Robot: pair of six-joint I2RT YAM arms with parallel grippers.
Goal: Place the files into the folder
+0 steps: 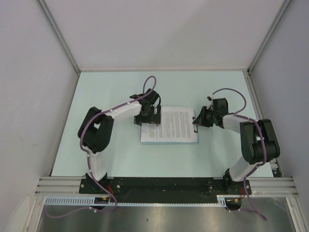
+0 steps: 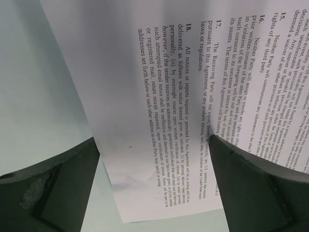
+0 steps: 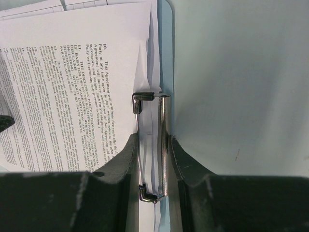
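As we start at the left, the left gripper (image 1: 147, 117) sits low at the left edge of the files (image 1: 174, 124). Its jaws are spread as wide as they go and grip nothing. From its wrist camera we see the printed sheet running up between the two fingers (image 2: 256, 183). One finger overlaps the sheet's edge, and we cannot tell whether it actually touches the paper. The other finger is over the printed part of the sheet.

Moving to the middle, the files lie flat with the text side up, stacked on the folder (image 1: 169, 142). The folder's pale-blue border shows along the near side of the stack. We cannot tell whether the sheets are inside the sleeve or just on top of it.

Over on the right, the right gripper (image 1: 199, 118) is at the right edge of the stack with its jaws drawn in narrow. Its wrist view shows both fingers pinching a shiny metal clip (image 3: 161, 125). The clip sits right where the paper edge meets the blue folder edge, with table beyond it.
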